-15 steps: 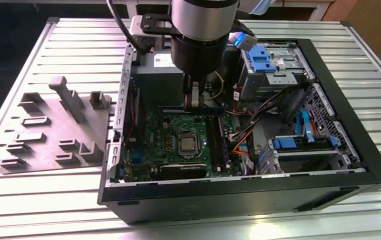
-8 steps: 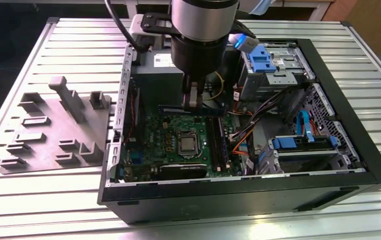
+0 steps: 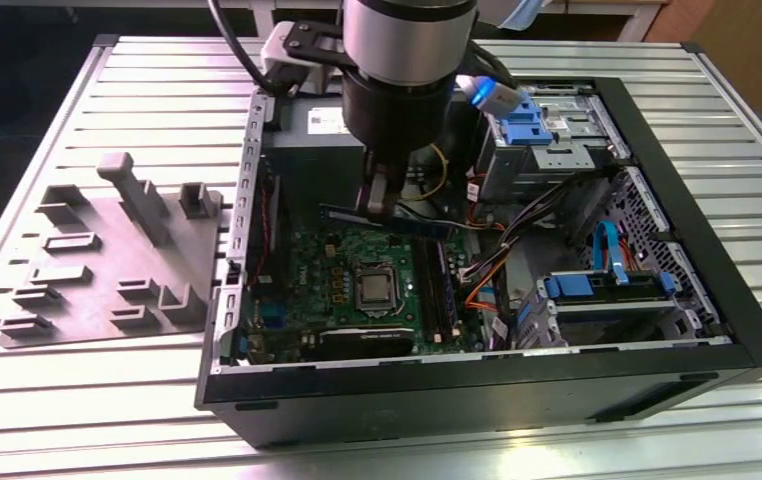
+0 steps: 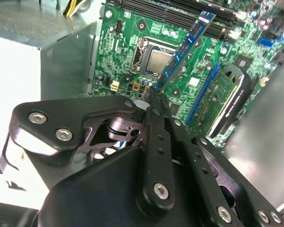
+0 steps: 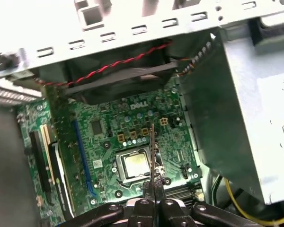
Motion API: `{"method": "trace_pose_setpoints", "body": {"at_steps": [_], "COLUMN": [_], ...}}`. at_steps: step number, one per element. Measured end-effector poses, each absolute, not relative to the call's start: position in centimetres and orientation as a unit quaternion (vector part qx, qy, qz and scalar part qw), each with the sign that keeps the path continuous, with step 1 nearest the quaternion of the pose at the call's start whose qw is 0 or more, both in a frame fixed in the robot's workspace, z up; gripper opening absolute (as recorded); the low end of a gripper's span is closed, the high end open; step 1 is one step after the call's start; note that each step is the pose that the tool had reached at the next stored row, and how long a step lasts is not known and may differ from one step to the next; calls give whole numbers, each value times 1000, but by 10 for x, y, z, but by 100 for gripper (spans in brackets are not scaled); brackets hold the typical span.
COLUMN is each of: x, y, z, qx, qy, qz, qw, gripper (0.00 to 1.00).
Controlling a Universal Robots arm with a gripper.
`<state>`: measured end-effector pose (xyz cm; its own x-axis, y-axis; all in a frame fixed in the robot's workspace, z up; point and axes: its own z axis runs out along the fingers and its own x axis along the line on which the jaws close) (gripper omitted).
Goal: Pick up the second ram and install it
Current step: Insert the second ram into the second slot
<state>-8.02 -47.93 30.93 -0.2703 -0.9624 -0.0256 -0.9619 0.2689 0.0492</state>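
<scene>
Looking at the exterior view, the fingers (image 3: 378, 197) are pinched tight on the second ram (image 3: 417, 224), which hangs over the green motherboard (image 3: 314, 260) inside the open computer case (image 3: 488, 390) on the bench (image 3: 154, 100). In the second wrist view the stick pokes out past the closed fingers, over the board near the silver chip (image 4: 158, 61). In the first wrist view it shows edge-on, a thin line sticking out from between the fingers.

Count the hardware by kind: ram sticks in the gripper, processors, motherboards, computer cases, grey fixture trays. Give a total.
second ram, held in the gripper: 1
processor: 1
motherboard: 1
computer case: 1
grey fixture tray: 1
Total: 5
</scene>
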Motion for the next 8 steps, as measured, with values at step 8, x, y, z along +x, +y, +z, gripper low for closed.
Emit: {"method": "trace_pose_setpoints", "body": {"at_steps": [8], "x": [-80], "y": [-479], "z": [308], "qx": [544], "qy": [-839], "qz": [-28], "qw": [3], "gripper": [11]}}
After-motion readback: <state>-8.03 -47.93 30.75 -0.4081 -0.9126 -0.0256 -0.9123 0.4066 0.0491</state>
